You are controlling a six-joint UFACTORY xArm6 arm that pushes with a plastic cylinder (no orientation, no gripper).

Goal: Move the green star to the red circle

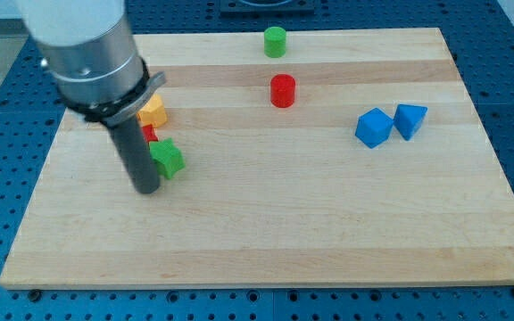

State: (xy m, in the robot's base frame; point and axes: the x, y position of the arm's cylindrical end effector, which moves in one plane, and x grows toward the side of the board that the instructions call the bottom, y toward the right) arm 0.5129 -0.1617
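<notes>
1. My tip stands on the wooden board, touching or almost touching the left side of the green star; there is no pincer on this arm, only the rod, so I cannot tell any open or closed state
2. The green star lies in the left part of the board, and the red circle is well apart from it, toward the view's top and right
3. I judge that a push from here sends the star mostly to the right, so it can pass below the red circle if I do not correct the direction upward
4. The star has points, so it can turn around my tip and slide off to one side
5. A yellow block and a small red block sit just beside the rod; the rod can drag them if I move toward the top
6. The green cylinder stands near the red circle, and a too long push can disturb it
7. The two blue blocks are far at the right and are no danger
8. The small red block is mostly hidden behind the rod, so I cannot tell its shape, and the exact contact of tip and star is hard to see
</notes>
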